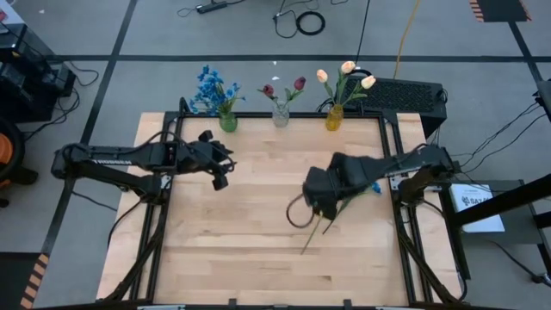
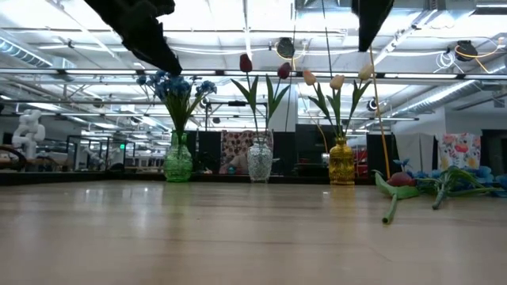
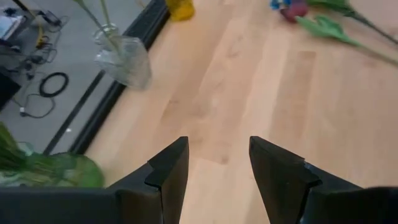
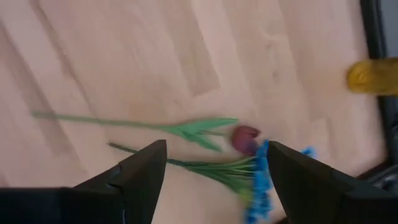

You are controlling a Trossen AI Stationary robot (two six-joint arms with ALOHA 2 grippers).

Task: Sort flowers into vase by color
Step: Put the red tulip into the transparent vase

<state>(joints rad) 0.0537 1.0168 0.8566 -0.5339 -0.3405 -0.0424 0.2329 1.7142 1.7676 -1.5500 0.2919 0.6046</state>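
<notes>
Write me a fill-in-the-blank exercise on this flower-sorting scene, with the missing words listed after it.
1. The blue flowers stand in the ______ vase.
2. The yellow vase holds ______ cream tulips.
3. A red tulip and a blue bunch lie loose on the table beneath the open ______ claw.
4. The left claw is open and holds ______.

Missing words: green; three; right; nothing
</notes>
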